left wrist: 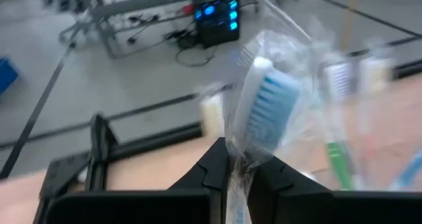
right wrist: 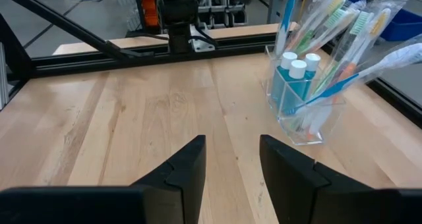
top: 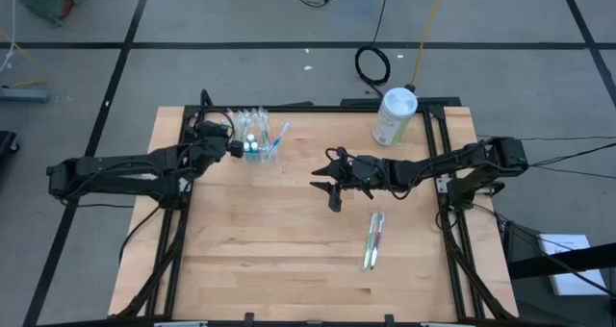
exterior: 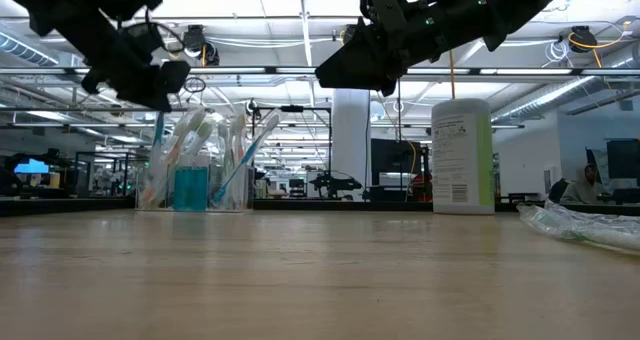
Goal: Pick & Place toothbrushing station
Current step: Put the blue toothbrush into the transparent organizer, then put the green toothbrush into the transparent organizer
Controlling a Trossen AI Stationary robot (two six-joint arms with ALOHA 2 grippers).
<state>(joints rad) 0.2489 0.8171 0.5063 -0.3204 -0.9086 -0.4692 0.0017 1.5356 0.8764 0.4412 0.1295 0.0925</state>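
The toothbrushing station, a small clear cup of wrapped pale toothbrushes and blue tubes, stands at the table's far left; it also shows in the low view and the right wrist view. My left gripper hovers at the cup's left side, shut on a wrapped blue-bristled toothbrush. My right gripper is open and empty above the table's middle, its fingers pointing toward the cup. Two other wrapped toothbrushes lie side by side flat on the table at the near right. My left gripper pinches the wrapped toothbrush between its two fingers, on the neck below the bristle head, through the clear wrapper. The head sticks out beyond the fingertips. In the low view the blue handle hangs below the gripper by the cup; its lower end is hidden.
A tall white canister with a green label stands at the table's far right edge, also in the low view. Black frame rails run along the table's far edge and sides. Bare wood lies between the arms and the near edge.
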